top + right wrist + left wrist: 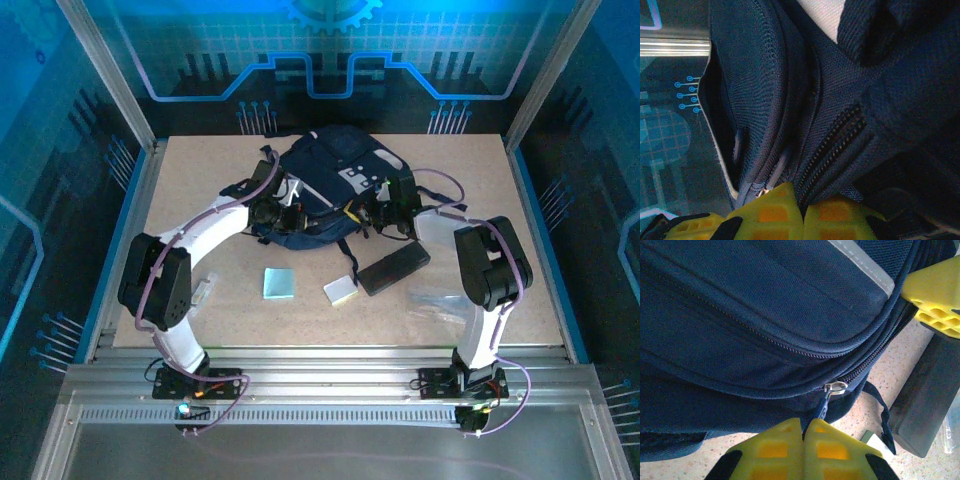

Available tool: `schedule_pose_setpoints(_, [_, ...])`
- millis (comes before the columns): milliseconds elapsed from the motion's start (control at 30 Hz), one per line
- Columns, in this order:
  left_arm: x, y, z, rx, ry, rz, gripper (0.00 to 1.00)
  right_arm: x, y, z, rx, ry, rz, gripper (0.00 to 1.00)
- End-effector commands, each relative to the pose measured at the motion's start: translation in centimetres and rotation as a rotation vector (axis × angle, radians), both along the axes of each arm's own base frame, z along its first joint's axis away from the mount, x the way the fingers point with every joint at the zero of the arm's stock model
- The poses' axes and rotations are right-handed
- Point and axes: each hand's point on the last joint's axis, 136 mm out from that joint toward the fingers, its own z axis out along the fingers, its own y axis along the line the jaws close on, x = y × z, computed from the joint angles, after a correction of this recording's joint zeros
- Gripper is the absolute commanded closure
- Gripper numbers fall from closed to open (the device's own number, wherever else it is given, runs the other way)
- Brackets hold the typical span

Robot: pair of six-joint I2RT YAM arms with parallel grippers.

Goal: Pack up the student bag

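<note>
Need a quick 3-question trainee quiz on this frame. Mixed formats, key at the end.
1. True or false: the left gripper has its fingers shut on the zipper pull of the student bag.
2. Where is the black pencil case? A) inside the bag B) on the table, outside the bag C) lying on top of the bag
3. What colour is the square pad lying on the table?
Key: 1 true; 2 B; 3 light blue.
</note>
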Motion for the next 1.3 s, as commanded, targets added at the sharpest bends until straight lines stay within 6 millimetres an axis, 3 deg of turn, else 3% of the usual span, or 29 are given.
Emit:
schedule_pose_setpoints(0, [-0.7,7.0,-1.6,0.206,0.078,0.182,1.00,3.4,-6.1,2.1,-0.116,-0.088,-0.167,1.00])
schedule_pose_setpoints(233, [-1.2,1.6,0.2,0.051,0.049,0.076,1.00,3.2,-5.5,4.0,-0.100,-0.111,-0.136,1.00])
schedule_pose_setpoints(367, [-0.9,-1.5,0.7,-0.002,0.007,0.029,1.00,1.5,-5.3,5.2,-0.084,-0.121,-0.118,0.73])
schedule_pose_setpoints(500, [0.2,-3.0,0.5,-0.067,-0.004,0.046,1.00,-1.0,-5.5,5.4,-0.082,-0.089,-0.107,0.41])
schedule_pose_setpoints(633, [0.4,-4.5,1.0,-0.121,-0.020,0.040,1.00,-2.9,-5.0,4.8,-0.076,-0.050,-0.107,0.31])
schedule_pose_setpoints(767, [0.1,-6.0,1.8,-0.149,-0.041,0.008,1.00,-3.7,-2.4,3.8,-0.031,-0.013,-0.083,0.31])
schedule_pose_setpoints(867, [-0.1,-6.2,2.2,-0.149,-0.053,0.001,1.00,-3.5,-0.5,2.3,-0.005,0.015,-0.096,0.32])
schedule_pose_setpoints(1000, [-0.3,-6.1,2.0,-0.141,-0.059,0.003,1.00,-2.2,2.0,0.4,0.050,0.017,-0.116,0.43])
schedule_pose_setpoints(1133, [-0.4,-5.6,1.7,-0.122,-0.066,0.009,1.00,-0.9,3.5,-1.9,0.055,0.060,-0.121,0.66])
schedule_pose_setpoints(1267, [-0.1,-4.6,1.3,-0.079,-0.091,0.024,1.00,-0.4,2.5,-2.8,0.040,0.054,-0.167,1.00])
